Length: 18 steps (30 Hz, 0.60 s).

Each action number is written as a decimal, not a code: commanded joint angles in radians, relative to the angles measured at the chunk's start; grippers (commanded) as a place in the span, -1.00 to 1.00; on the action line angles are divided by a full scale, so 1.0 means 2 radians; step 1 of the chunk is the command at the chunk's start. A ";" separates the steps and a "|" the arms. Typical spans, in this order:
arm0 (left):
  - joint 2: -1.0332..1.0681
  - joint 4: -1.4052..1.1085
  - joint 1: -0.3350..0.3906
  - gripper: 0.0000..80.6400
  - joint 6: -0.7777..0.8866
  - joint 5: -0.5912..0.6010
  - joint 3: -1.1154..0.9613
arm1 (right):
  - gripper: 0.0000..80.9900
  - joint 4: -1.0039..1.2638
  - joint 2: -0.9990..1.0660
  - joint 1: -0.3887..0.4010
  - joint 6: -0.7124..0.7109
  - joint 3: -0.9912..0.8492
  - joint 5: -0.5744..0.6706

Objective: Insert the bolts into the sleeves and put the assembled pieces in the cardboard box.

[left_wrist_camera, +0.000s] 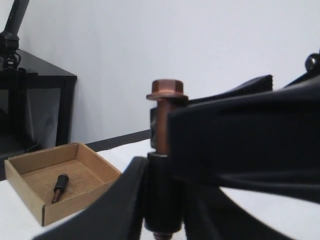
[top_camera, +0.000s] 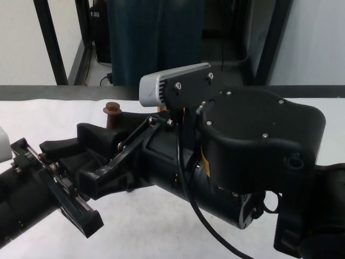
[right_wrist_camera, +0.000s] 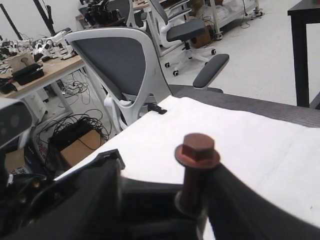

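From the high view, a copper-coloured metal bolt with a hex flange head stands upright where two black arms meet above the white cloth-covered bench.

In the left wrist view the bolt's shaft runs down into a black cylindrical sleeve. The left gripper has its fingers closed against both sides of that sleeve. The right gripper lies across the shaft just under the head; it is open and does not clamp the bolt. Beyond, a shallow open brown cardboard box sits on the bench, with one dark assembled piece lying on its floor.

In the right wrist view the bolt's head stands above dark gripper parts, over the white cloth.
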<state>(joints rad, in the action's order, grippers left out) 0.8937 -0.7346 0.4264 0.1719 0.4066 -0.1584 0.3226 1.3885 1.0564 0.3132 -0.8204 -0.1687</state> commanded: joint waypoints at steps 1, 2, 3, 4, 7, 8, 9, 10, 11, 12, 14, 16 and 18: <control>-0.005 -0.030 0.002 -0.98 -0.012 0.001 -0.007 | 0.23 -0.022 -0.002 0.005 -0.003 -0.001 0.023; -0.005 -0.033 0.002 -0.98 -0.012 0.001 -0.007 | 0.32 -0.029 -0.002 0.005 -0.003 -0.001 0.023; -0.008 -0.037 0.002 -0.98 -0.012 0.003 -0.007 | 0.42 -0.037 -0.002 0.005 -0.008 -0.001 0.023; -0.012 -0.039 0.002 -0.98 -0.012 0.003 -0.007 | 0.54 -0.043 -0.002 0.004 -0.018 -0.001 0.023; -0.022 -0.039 0.002 -0.98 -0.012 0.008 -0.006 | 0.75 -0.050 -0.002 0.004 -0.051 -0.001 0.019; -0.024 -0.039 0.002 -0.98 -0.012 0.010 -0.006 | 0.78 -0.048 -0.002 0.004 -0.057 -0.001 0.019; -0.025 -0.039 0.002 -0.98 -0.012 0.011 -0.006 | 0.80 -0.048 -0.002 0.004 -0.058 -0.001 0.020; -0.025 -0.039 0.002 -0.98 -0.012 0.011 -0.006 | 0.80 -0.048 -0.002 0.004 -0.058 -0.001 0.020; -0.025 -0.039 0.002 -0.98 -0.012 0.011 -0.006 | 0.80 -0.048 -0.002 0.004 -0.058 -0.001 0.020; -0.025 -0.039 0.002 -0.98 -0.012 0.011 -0.006 | 0.80 -0.048 -0.002 0.004 -0.058 -0.001 0.020; -0.025 -0.039 0.002 -0.98 -0.012 0.011 -0.006 | 0.80 -0.048 -0.002 0.004 -0.061 -0.001 0.020; -0.025 -0.039 0.002 -0.98 -0.012 0.011 -0.006 | 0.80 -0.048 -0.002 0.004 -0.077 -0.001 0.020; -0.025 -0.039 0.002 -0.98 -0.012 0.006 -0.006 | 0.80 -0.047 -0.002 0.004 -0.105 -0.001 0.008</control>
<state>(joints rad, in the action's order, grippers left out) 0.8662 -0.7329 0.4264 0.1642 0.4058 -0.1530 0.2773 1.3779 1.0589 0.2058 -0.8306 -0.1496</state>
